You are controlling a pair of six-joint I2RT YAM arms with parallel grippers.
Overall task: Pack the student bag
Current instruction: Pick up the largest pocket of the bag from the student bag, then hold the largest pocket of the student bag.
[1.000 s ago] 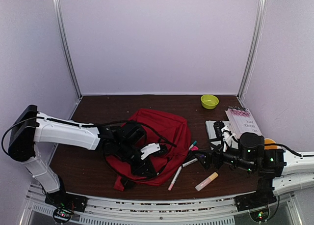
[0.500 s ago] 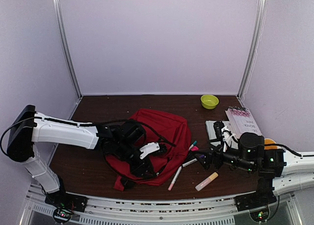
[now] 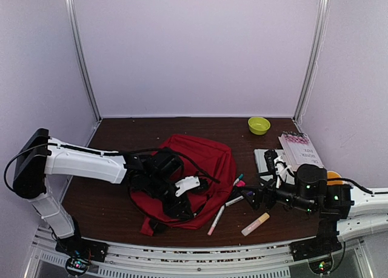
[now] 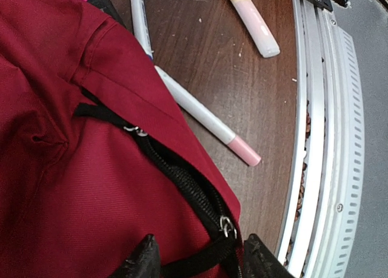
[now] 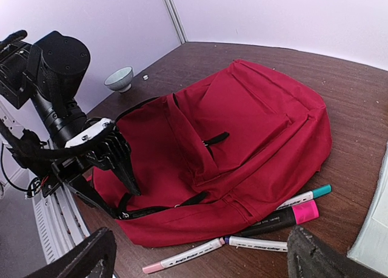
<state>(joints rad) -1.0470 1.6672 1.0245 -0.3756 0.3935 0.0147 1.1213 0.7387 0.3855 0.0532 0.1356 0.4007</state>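
The student bag [image 3: 197, 162] is a dark-red backpack lying flat mid-table; it also shows in the left wrist view [image 4: 73, 169] and the right wrist view [image 5: 242, 126]. My left gripper [image 3: 182, 206] is open over the bag's near edge. Its jaws [image 4: 203, 263] straddle a black zipper pull strap [image 4: 194, 263] and a metal slider ring [image 4: 227, 226]. My right gripper [image 3: 257, 197] is open and empty [image 5: 206, 260], low over the table right of the bag and facing it.
Pens lie right of the bag: a white pen with a pink cap [image 3: 216, 220], a peach highlighter [image 3: 255, 224], a black marker with a pink end [image 5: 285, 217], and a teal-capped pen [image 5: 306, 197]. A green bowl [image 3: 259, 125] and a book [image 3: 300, 149] stand back right. The metal rail [image 4: 315, 138] edges the front.
My left gripper has shifted very slightly over the bag's near edge. The right arm and the pens have not moved.
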